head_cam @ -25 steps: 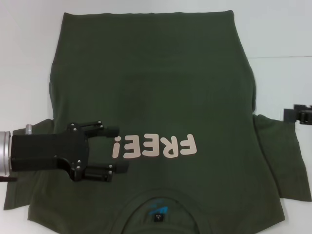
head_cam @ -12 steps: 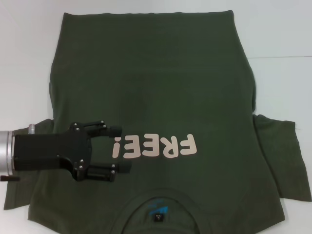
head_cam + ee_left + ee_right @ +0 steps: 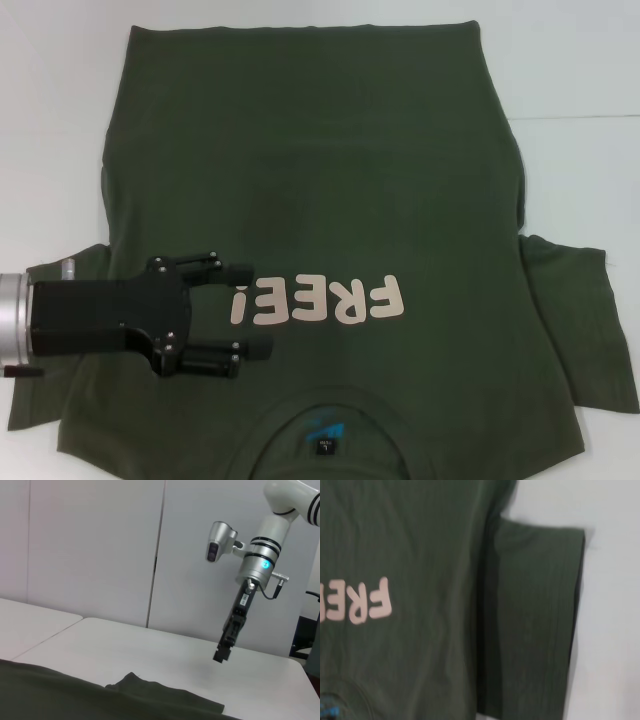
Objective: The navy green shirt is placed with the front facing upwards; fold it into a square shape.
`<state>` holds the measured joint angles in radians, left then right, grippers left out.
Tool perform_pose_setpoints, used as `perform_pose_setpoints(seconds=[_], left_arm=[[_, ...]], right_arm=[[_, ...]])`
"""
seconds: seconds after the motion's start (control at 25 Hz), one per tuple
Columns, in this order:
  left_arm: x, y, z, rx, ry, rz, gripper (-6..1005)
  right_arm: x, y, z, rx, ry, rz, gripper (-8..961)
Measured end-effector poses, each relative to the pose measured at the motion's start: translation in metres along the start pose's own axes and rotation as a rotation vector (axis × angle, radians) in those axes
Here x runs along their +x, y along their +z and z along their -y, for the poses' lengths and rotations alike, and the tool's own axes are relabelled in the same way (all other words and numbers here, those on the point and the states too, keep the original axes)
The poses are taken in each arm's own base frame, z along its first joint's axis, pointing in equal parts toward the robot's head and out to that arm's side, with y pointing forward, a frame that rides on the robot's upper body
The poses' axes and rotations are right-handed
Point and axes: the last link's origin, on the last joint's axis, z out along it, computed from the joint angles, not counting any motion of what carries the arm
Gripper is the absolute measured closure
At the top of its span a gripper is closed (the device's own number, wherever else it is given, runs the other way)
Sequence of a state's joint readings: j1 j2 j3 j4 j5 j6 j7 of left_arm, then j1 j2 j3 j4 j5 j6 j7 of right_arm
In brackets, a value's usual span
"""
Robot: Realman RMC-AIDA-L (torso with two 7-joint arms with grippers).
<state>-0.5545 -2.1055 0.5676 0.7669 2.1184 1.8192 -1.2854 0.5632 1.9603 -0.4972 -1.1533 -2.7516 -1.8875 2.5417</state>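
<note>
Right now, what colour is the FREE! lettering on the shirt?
Pale pink, on the dark olive-green shirt; the lettering shows best in the head view.

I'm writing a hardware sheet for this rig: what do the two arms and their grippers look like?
The left gripper is matte black and boxy, with two screw-studded black fingers on a silver cylindrical wrist. The right gripper, seen from the left wrist view, is slim and black with a white label, under a white-and-silver arm with black rings, a blue light, a grey camera and thin cable.

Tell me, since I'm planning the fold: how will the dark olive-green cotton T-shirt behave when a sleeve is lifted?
The dark olive-green cotton T-shirt lies flat with soft creases, so it will probably droop limply. The open left gripper hovering over it likely needs a pinch; thin fabric may drag neighbouring cloth along.
</note>
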Motion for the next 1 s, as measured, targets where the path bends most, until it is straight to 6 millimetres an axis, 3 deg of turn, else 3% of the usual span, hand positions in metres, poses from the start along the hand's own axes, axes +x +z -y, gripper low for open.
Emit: perform_pose_setpoints(seconds=[1.0], left_arm=[[-0.003,0.002,-0.002,-0.011,-0.004,0.010,113]], right_arm=[[-0.002,0.054,-0.002,-0.001,0.017,-0.116,101]])
